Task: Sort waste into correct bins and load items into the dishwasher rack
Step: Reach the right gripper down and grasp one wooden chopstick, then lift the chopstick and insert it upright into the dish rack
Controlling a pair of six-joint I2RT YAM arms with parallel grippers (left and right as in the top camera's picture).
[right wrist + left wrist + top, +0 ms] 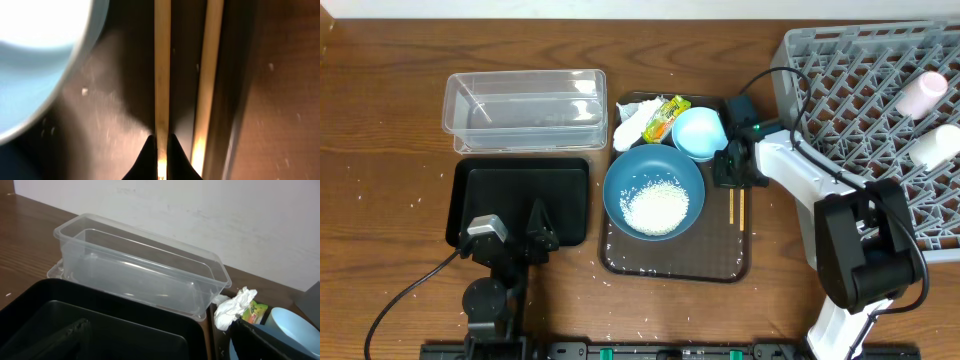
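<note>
two thin wooden chopsticks (162, 75) lie side by side along the right edge of the dark-brown rectangular serving tray (720, 255). the right gripper (161, 145) has its jaws drawn narrow, pinching the stick nearer the small light-blue bowl (700, 132). this bowl sits at the tray's far right corner. the large dark-blue bowl (610, 190), holding loose white rice grains (655, 208), fills the tray's centre. a crumpled white paper tissue (632, 122) and a yellow-green-orange snack wrapper (662, 118) rest at its far left corner. left of the tray stand the clear plastic rectangular tub (525, 78) and, nearer, the shallow black tray-bin (460, 200). the left gripper (538, 230) hangs over this bin; its opening cannot be told. right of the tray, the grey lattice dishwasher rack (880, 100) holds a small pink cup (920, 95) and a small white cup (935, 145).
</note>
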